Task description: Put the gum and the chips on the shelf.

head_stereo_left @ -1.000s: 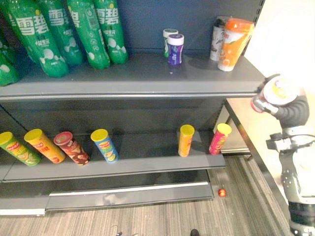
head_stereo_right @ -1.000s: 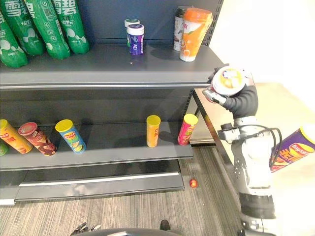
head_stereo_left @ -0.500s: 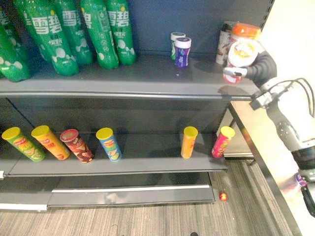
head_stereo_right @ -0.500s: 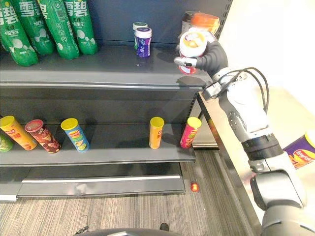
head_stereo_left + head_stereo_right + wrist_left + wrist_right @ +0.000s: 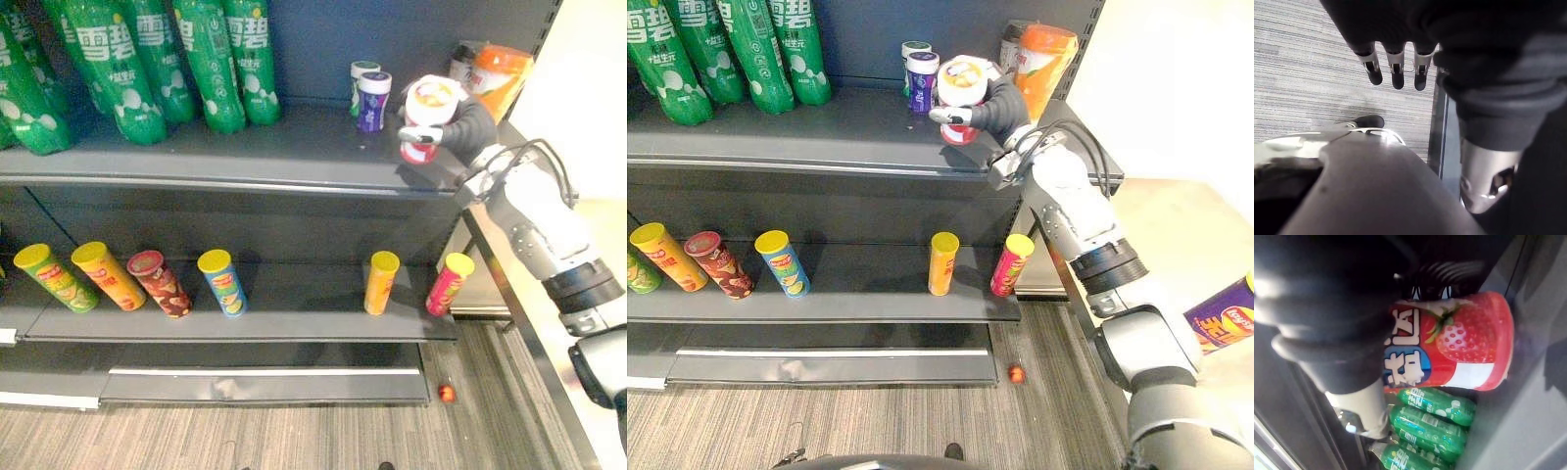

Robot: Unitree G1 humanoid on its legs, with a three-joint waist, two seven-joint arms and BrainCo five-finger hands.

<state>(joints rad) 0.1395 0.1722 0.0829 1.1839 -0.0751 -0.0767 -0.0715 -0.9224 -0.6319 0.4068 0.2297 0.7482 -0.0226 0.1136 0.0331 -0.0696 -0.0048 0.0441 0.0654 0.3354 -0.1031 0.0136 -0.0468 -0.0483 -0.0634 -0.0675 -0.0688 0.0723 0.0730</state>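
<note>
Red-and-white gum tub (image 5: 434, 100) sits in the right hand (image 5: 470, 123), fingers and thumb curled round its body. It is over the right part of the top shelf (image 5: 245, 157), just near-right of two small gum bottles (image 5: 373, 98) and left of an orange cup (image 5: 505, 73). Can't tell whether the base is touching the shelf yet or sits just above it.

Step in hand, as I read it: set the tub down. To do it well:
- Get the base flat first, then lower straight down. No sideways drift, since the small bottles are close on the far-left side and would tip easily.
- Keep it back from the near lip of the shelf.
- Let go only once the base bears fully. Spread the fingers wide and pull the hand out to the right, away from the tub.
- Mind the orange cup on the way out.

Orientation: long axis approx upright, white lid up, red base down toward the shelf, w/ a slight lean. The right wrist view shows the strawberry print on the side facing out past the hand.

Left hand (image 5: 1396, 68) hangs idle over the floor, fingers straight and holding nothing.

Chips: a purple chips can (image 5: 1227, 326) stands on a pale surface far right, well apart from the shelf. It is prob. the next item. Other chip tubes (image 5: 382, 284) already stand on the lower shelf.
</note>
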